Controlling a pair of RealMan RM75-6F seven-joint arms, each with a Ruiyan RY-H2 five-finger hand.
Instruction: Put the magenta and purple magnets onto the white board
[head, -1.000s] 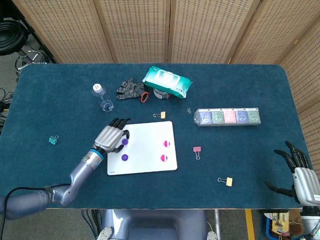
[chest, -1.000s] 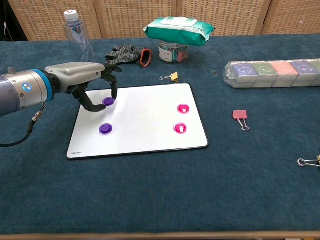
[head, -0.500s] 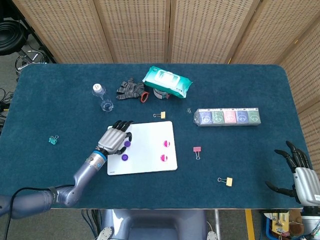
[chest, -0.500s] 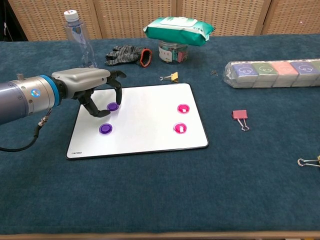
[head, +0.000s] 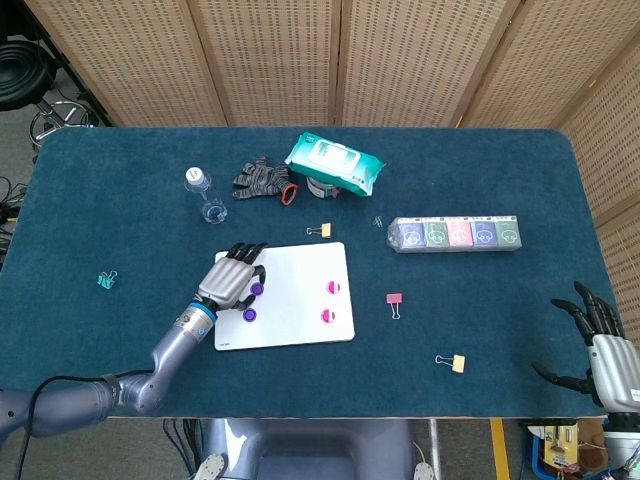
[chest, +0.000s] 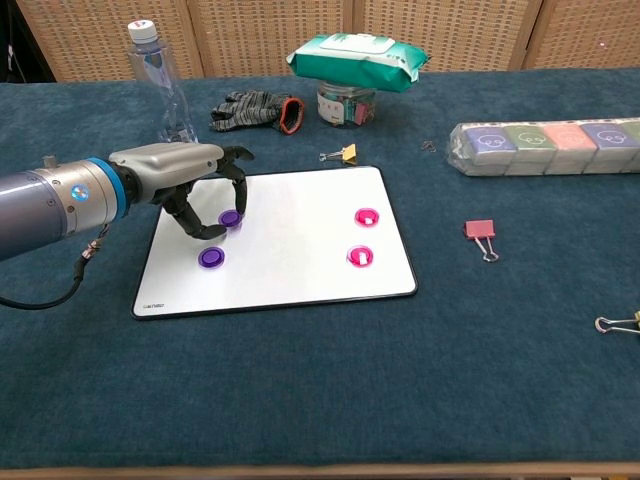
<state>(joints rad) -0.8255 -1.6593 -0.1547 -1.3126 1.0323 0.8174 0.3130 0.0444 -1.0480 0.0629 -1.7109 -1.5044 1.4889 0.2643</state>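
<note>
From the head view, my left hand (head: 229, 280) lay over the left part of the white board (head: 300, 300), near the middle of the bench (head: 120, 200), and its dark fingers hid little of the upper purple magnet (head: 256, 289); most of it showed beside them. The lower purple magnet (head: 249, 315) sat clear on the board just below my fingers. Two magenta magnets (head: 332, 288) rested on the board's right part, one above the other, each too small to make out more than a pink round spot. My right hand (head: 598, 345) sat past the bench's near right corner, partly cut off by the frame edge, fingers spread and holding nothing.

From the chest view, my left hand (chest: 190, 180) curved over the upper purple magnet (chest: 230, 217), with my fingertips coming down around it. Whether they pinched it or only touched it I could not tell, as the fingers covered its edges. That magnet was a flat purple disc lying on the board's surface. The lower purple magnet (chest: 210, 257) lay apart from my hand, toward the near left corner of the white board (chest: 290, 270). The magenta magnets (chest: 367, 216) showed pale centres and sat well apart from the purple pair. My right hand did not show in this view.
</note>
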